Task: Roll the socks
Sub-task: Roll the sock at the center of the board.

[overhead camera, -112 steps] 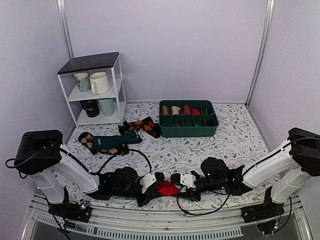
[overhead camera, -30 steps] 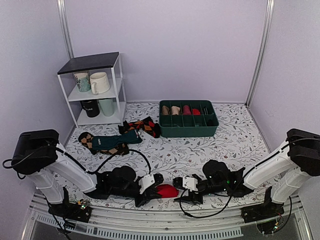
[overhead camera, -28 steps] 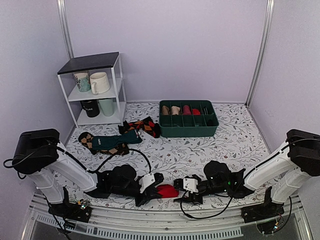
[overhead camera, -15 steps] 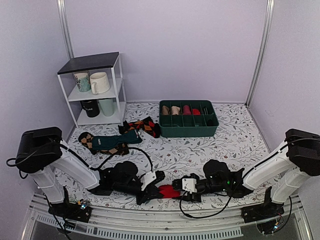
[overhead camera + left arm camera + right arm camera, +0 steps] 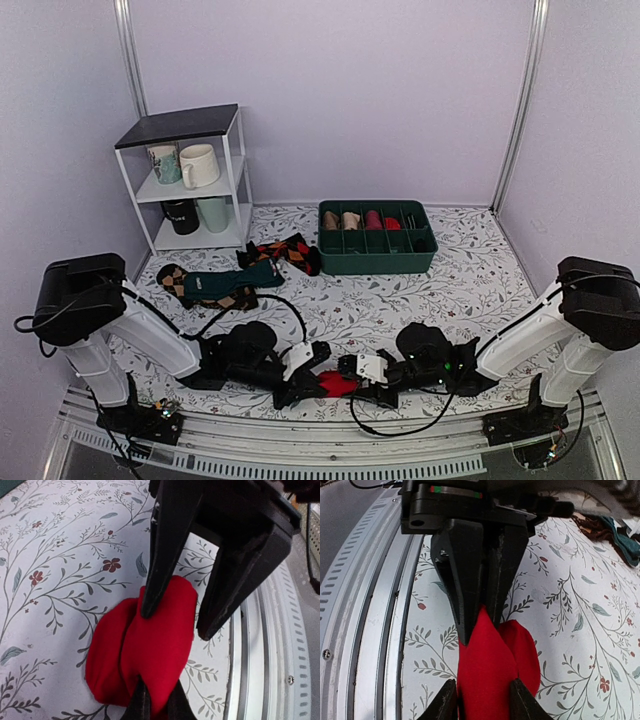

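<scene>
The red socks [image 5: 338, 383] lie as a folded bundle on the floral mat near the front edge, between both grippers. My left gripper [image 5: 312, 384] is shut on a fold of the socks [image 5: 160, 645]; its own fingers pinch the red fabric at the bottom of the left wrist view. My right gripper [image 5: 356, 384] faces it from the other side. Its jaws stand apart and straddle the bundle [image 5: 487, 670], the fabric filling the gap between them. In the left wrist view the right gripper [image 5: 175, 622] has one finger in a crease and the other beside the socks' edge.
The metal rail [image 5: 300, 440] runs just in front of the socks. A dark teal sock [image 5: 225, 283] and orange-and-black argyle socks [image 5: 285, 252] lie at mid left. A green divided tray [image 5: 378, 264] with rolled socks stands at the back. A white shelf [image 5: 190, 180] holds mugs at back left.
My right gripper has come down a little at the red socks and now straddles them. My left gripper has stayed clamped on the fabric, and the bundle has been drawn narrower.
</scene>
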You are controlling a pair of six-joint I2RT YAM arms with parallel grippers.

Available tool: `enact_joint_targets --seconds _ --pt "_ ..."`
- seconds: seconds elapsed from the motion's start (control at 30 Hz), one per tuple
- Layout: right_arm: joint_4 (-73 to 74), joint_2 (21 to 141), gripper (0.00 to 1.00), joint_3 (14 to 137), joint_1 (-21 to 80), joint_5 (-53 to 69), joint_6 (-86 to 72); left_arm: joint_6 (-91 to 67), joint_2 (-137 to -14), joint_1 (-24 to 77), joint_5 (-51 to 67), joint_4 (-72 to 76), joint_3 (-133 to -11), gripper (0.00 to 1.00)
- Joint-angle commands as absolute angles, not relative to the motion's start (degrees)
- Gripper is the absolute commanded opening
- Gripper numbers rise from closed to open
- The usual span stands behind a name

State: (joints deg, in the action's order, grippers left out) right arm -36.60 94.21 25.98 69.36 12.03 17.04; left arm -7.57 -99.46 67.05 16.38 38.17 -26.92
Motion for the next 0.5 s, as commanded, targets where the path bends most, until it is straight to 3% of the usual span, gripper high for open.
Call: enact_joint_targets --seconds 0.0,0.2,0.3,0.33,0.4,0.47 --pt "-31.5 96.8 0.32 27.0 70.2 11.7 12.6 -7.9 -102.7 66.7 17.2 27.3 -25.7 0.00" --pt "-27.2 100.0 0.21 29.1 70.1 11.7 9.2 -7.4 -102.3 66.6 16.6 27.9 -26.4 0.00" --pt "-24.5 101.5 0.09 30.5 70.1 11.9 7.1 -6.8 -102.7 66.6 17.1 27.9 -27.4 0.00" --pt "-23.9 101.9 0.06 30.7 70.2 12.2 6.3 -6.5 -102.4 66.6 16.5 28.1 -27.5 0.04" --pt "-22.4 102.3 0.04 31.1 70.0 12.7 4.5 -6.0 -100.3 66.7 14.9 30.3 -26.6 0.36" --pt "-20.9 102.1 0.04 31.5 69.8 13.5 2.9 -4.8 -96.7 66.9 11.8 32.2 -25.2 0.40"
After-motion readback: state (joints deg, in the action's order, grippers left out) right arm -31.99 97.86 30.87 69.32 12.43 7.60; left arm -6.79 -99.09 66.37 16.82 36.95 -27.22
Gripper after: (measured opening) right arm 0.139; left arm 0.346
